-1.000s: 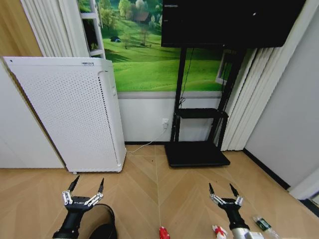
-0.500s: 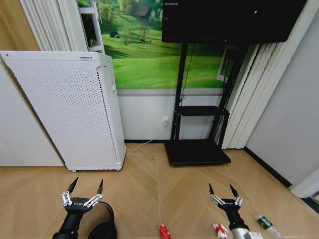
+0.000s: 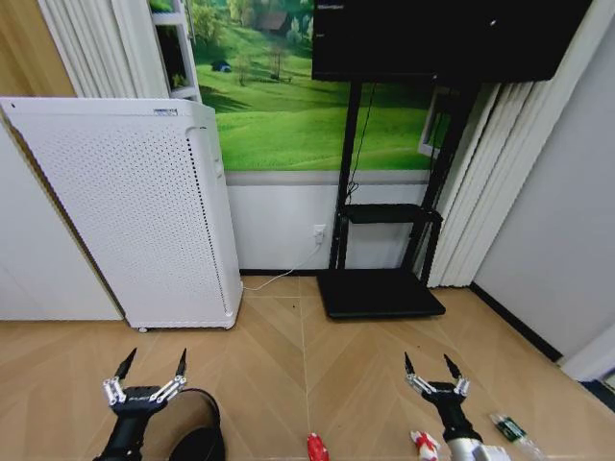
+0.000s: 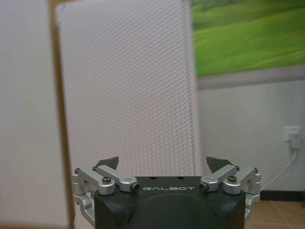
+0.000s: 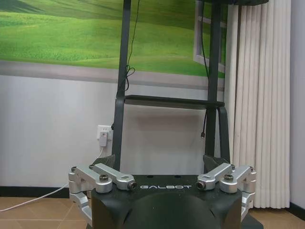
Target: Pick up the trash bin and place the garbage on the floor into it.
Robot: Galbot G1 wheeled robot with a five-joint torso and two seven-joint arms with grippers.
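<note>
Parquet floor [image 3: 288, 355]: left gripper [image 3: 146, 379], released, should drop onto the trash bin [image 3: 192, 427] rim just beside it; right gripper [image 3: 430, 373] hangs released.

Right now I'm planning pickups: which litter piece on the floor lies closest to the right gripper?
The red-and-white packet, just beside the right gripper's arm; the can and bottle lie farther out.

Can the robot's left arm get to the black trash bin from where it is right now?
Probably yes. The left gripper is open, just above the trash bin, with nothing between them. The white appliance stands farther back.
</note>
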